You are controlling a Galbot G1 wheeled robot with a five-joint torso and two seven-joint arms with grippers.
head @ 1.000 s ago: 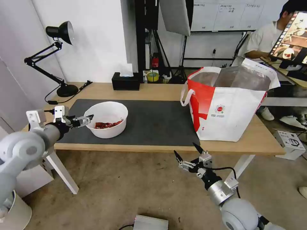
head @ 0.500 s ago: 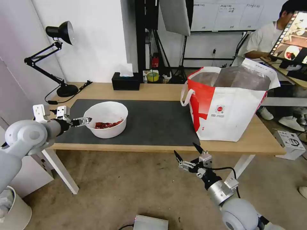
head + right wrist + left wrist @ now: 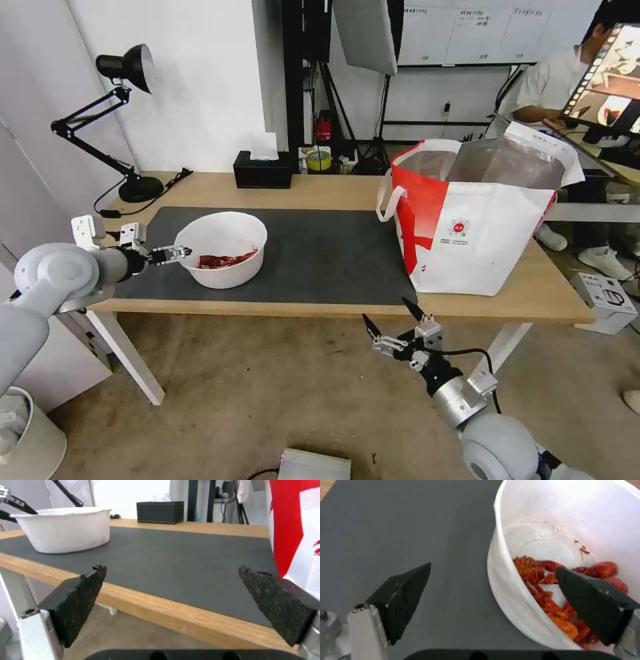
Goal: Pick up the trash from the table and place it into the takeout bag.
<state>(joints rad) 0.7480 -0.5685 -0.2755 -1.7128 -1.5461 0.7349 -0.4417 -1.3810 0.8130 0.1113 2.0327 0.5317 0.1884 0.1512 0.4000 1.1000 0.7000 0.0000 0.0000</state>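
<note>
- Left gripper [image 3: 179, 252] is spread wide across the near-left rim of the white bowl [image 3: 221, 257]; in the left wrist view one black wedge-shaped fingertip [image 3: 403, 597] sits outside the wall over the mat and the other is inside, above the red scraps [image 3: 550, 597], neither visibly pressing the rim.
- Right gripper [image 3: 390, 320] is held in front of the table's front edge, just above table-top height, its two rough-faced black fingers splayed apart and holding nothing.
- Takeout bag [image 3: 477, 233] stands upright on the right end of the table, mouth open; it bears a small round red logo with tiny print beneath, too small to read.
- Its body is white with a red side panel, a crinkled silver lining and white loop handles.
- Smooth and round with a thin lip, the bowl rests on the left part of the dark grey mat [image 3: 320, 257], well apart from the bag.
- Light-wood table [image 3: 320, 190] stands on white legs on a bare concrete floor.
- At the back edge are a black tissue box [image 3: 262, 170] and a black jointed desk lamp [image 3: 110, 113] before a white wall.
</note>
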